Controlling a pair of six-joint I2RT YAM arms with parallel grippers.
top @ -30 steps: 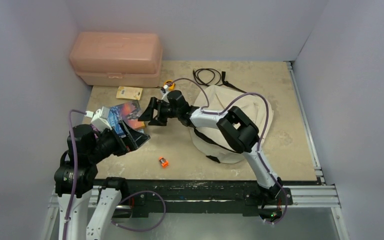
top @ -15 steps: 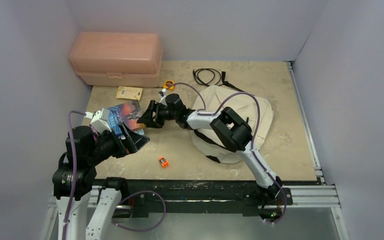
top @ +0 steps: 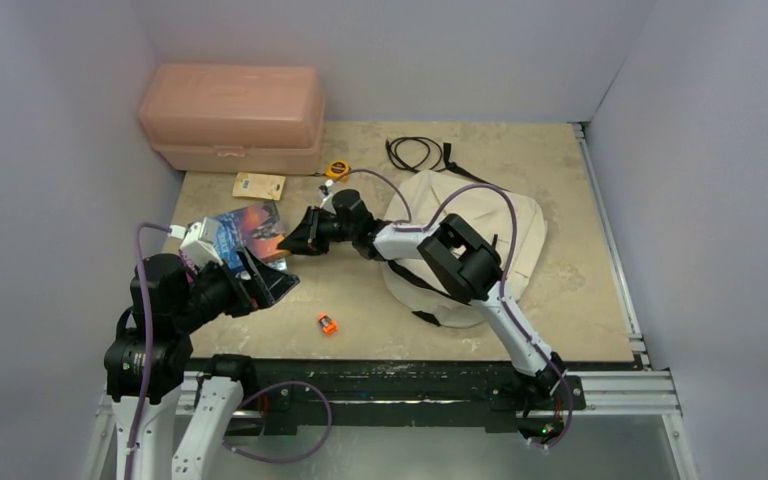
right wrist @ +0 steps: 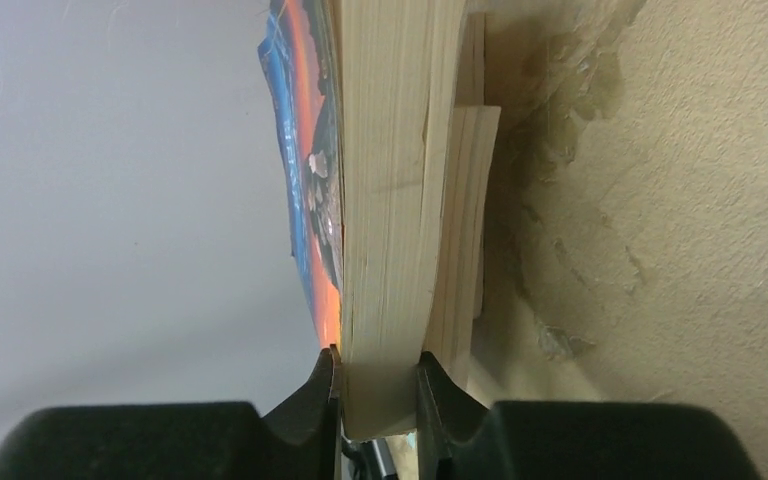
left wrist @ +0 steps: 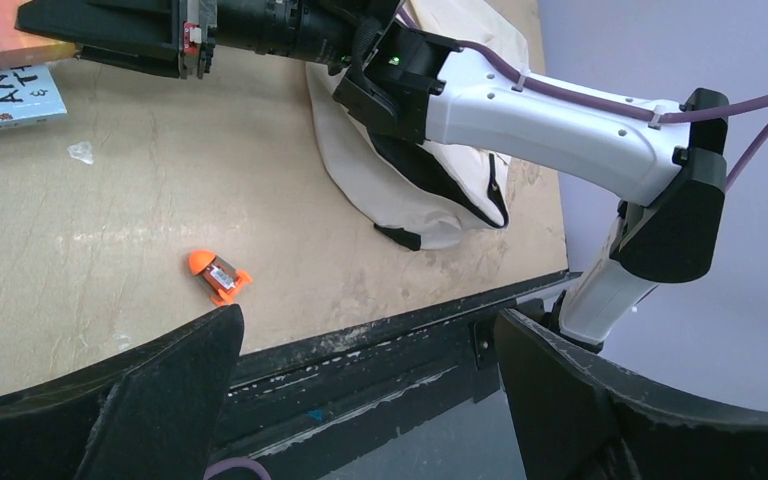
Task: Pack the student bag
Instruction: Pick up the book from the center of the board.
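Note:
The student bag (top: pixel 522 232), a cream backpack with black straps, lies flat at the right of the table under my right arm; it also shows in the left wrist view (left wrist: pixel 438 196). A book with a blue and orange cover (top: pixel 253 224) lies left of the bag, on top of another book (right wrist: pixel 463 230). My right gripper (top: pixel 296 238) reaches left over the table and is shut on the top book's page edge (right wrist: pixel 390 200), a finger on each side of it (right wrist: pixel 378 375). My left gripper (top: pixel 263 282) hangs open above the table's front left edge (left wrist: pixel 365 340), holding nothing.
A pink plastic box (top: pixel 232 115) stands at the back left. A tan card (top: pixel 260 185), a yellow tape measure (top: pixel 337 168) and a black cord (top: pixel 415 152) lie near the back. A small orange object (top: pixel 327 323) sits near the front edge.
My right gripper has come down a little at the books and closed its jaws on the top one. The left arm has hardly moved.

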